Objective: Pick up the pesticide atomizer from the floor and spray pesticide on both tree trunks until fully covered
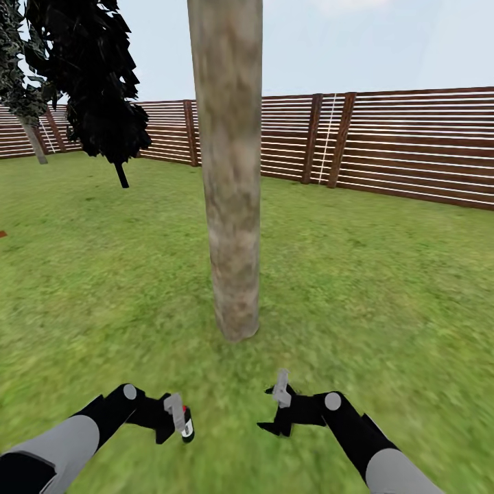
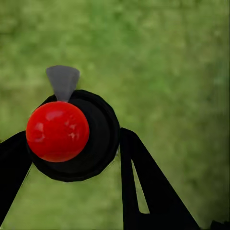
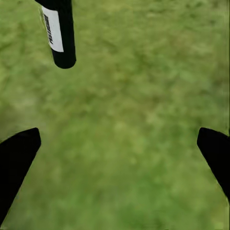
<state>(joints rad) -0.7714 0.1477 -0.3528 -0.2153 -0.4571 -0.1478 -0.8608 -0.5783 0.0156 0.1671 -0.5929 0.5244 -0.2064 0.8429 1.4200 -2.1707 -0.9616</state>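
Observation:
A thick, mottled grey-brown tree trunk (image 1: 230, 171) rises from the lawn straight ahead of me in the head view. My left gripper (image 1: 180, 420) is shut on the pesticide atomizer (image 1: 186, 424), a small black sprayer held low at the left of the trunk's base. In the left wrist view the atomizer (image 2: 72, 136) shows from above, with its red top and grey nozzle between the black fingers (image 2: 143, 187). My right gripper (image 1: 278, 412) stands open over bare grass, and the atomizer's black body with a white label (image 3: 60, 31) shows in the right wrist view. A second grey trunk (image 1: 34, 140) stands far left.
Green lawn (image 1: 384, 274) spreads all around. A reddish-brown slat fence (image 1: 412, 147) closes the back. A dark cone-shaped tree (image 1: 103, 89) stands at the back left, beside the far trunk.

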